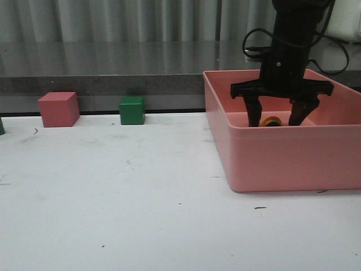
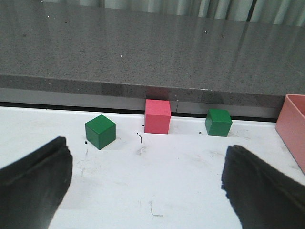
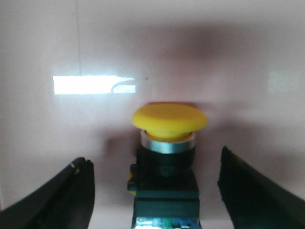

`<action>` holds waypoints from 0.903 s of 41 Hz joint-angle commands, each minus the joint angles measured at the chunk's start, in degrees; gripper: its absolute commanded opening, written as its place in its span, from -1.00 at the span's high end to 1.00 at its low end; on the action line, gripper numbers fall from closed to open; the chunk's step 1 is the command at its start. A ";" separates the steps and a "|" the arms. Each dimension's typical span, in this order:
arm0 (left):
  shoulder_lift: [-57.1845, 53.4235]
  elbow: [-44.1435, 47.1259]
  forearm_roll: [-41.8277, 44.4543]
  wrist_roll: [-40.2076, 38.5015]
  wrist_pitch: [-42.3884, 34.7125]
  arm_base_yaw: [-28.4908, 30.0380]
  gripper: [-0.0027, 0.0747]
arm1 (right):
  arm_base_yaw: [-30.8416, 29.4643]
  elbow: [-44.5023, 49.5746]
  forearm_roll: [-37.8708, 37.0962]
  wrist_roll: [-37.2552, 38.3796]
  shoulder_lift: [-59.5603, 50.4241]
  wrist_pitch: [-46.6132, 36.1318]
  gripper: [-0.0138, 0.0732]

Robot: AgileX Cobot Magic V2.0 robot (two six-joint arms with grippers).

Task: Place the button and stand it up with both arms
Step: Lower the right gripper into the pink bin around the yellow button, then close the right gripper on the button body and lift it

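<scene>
button point(image 1: 272, 121) in bin point(image 1: 282, 155) | cubes point(image 1: 131, 110) left, seemingly behind

The pink bin's point(image 1: 271, 158) front wall hides most of the button point(image 1: 272, 121); my wrist view crops its base and blurs it.

White tabletop point(image 1: 141, 214), scuffed with small dark marks, fills the foreground. Along its back edge runs a grey speckled stone ledge point(image 1: 101, 70), glossy, catching soft reflections. Behind that, pale pleated curtains point(image 1: 113, 20) close off the room. Light is even.
</scene>
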 commanded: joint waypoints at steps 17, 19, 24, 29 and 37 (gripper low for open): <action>0.77 -1.72 -0.01 -0.02 -4.35 -0.49 -0.67 | -1.31 -3.40 -0.70 0.00 -1.39 2.35 -0.30; 0.77 -1.72 -0.01 -0.02 -4.35 -0.49 -0.67 | -1.31 -3.40 -0.64 0.00 -1.39 2.71 -0.25; 0.77 -1.72 -0.01 -0.02 -4.35 -0.49 -0.67 | -1.31 -3.40 -0.64 0.00 -1.39 3.22 -0.05; 0.77 -1.72 -0.01 -0.02 -4.35 -0.49 -0.67 | -1.31 -3.40 -0.43 0.00 -1.75 3.22 0.01; 0.77 -1.72 -0.01 -0.02 -4.35 -0.49 -0.67 | -1.31 -3.40 -0.43 0.00 -4.83 4.98 0.01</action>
